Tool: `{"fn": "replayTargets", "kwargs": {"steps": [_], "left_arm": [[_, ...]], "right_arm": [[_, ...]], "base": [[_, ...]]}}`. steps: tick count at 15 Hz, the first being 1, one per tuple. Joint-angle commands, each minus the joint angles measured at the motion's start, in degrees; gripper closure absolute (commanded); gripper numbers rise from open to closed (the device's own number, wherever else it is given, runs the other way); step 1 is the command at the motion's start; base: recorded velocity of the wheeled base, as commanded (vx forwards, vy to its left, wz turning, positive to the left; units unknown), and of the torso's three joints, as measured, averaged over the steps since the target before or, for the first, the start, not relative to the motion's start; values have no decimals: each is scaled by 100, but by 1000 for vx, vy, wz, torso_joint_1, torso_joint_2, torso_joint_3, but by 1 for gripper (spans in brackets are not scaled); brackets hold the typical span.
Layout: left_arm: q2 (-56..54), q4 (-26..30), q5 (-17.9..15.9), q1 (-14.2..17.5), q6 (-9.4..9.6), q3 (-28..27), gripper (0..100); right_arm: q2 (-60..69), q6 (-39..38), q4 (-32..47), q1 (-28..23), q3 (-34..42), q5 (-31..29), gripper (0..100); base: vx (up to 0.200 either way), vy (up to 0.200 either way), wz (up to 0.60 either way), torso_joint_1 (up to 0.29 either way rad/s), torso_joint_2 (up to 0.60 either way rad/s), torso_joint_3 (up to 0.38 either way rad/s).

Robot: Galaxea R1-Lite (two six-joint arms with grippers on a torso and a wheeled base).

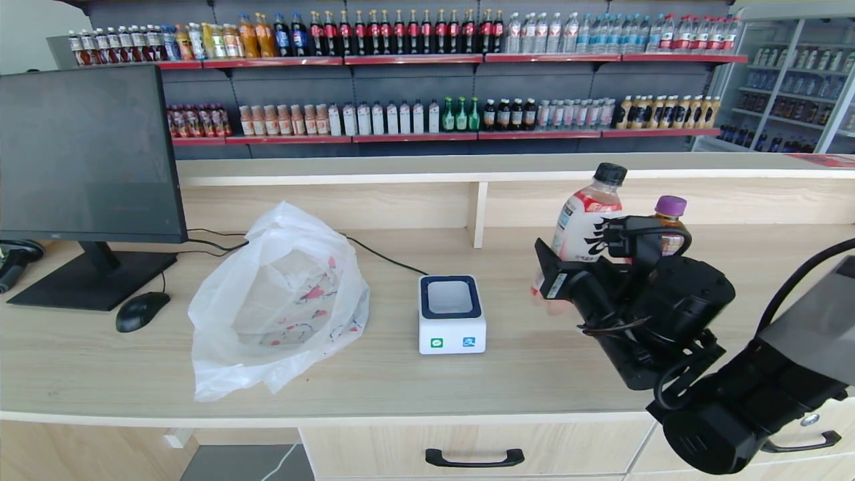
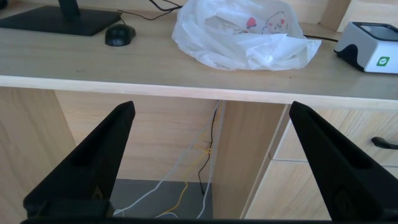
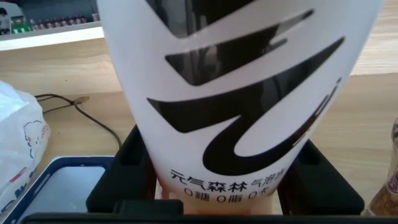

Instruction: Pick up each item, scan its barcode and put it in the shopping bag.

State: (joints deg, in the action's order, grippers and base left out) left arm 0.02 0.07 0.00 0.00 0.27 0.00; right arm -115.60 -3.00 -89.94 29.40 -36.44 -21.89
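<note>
Light wood-grain surface [image 1: 467, 374] with raised back ledge [image 1: 427, 167] and one upright divider [image 1: 478, 214]; drawer [image 1: 401, 441] below with black handle [image 1: 474, 458]. Dark monitor [image 1: 87, 153] on stand and black mouse [image 1: 141, 310] at the left end. Behind: grey wall shelving [image 1: 414, 80], red-edged, carrying two rows of bottled drinks. Glass-door cooler [image 1: 788, 80] at far right. Grey floor [image 1: 247, 464] beneath.

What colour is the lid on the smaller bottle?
Purple. The lid shows best in the head view.
</note>
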Motion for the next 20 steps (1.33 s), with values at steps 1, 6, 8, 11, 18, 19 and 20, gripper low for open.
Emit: {"fn": "replayTargets", "kwargs": {"steps": [1, 6, 8, 11, 18, 19, 20], "left_arm": [[-2, 1, 0, 0, 0, -9, 0], [-2, 1, 0, 0, 0, 0, 0], [-2, 1, 0, 0, 0, 0, 0], [-2, 1, 0, 0, 0, 0, 0], [-2, 1, 0, 0, 0, 0, 0], [-2, 1, 0, 0, 0, 0, 0], [-2, 1, 0, 0, 0, 0, 0]], "right_arm": [[231, -25, -6, 118, 111, 1, 100], [697, -104, -6, 505, 401, 45, 100], [785, -166, -6, 751, 418, 45, 100], [978, -227, -6, 1023, 620, 54, 100], [1339, -403, -6, 2210, 858, 89, 100], [1383, -324, -6, 2236, 673, 256, 100], [1470, -263, -6, 2236, 603, 616, 100]], "base": [[0, 0, 0, 0, 0, 0], [0, 0, 0, 0, 0, 0], [0, 0, 0, 0, 0, 0], [0, 0, 0, 0, 0, 0], [0, 0, 0, 0, 0, 0], [0, 0, 0, 0, 0, 0], [0, 0, 0, 0, 0, 0]]}}
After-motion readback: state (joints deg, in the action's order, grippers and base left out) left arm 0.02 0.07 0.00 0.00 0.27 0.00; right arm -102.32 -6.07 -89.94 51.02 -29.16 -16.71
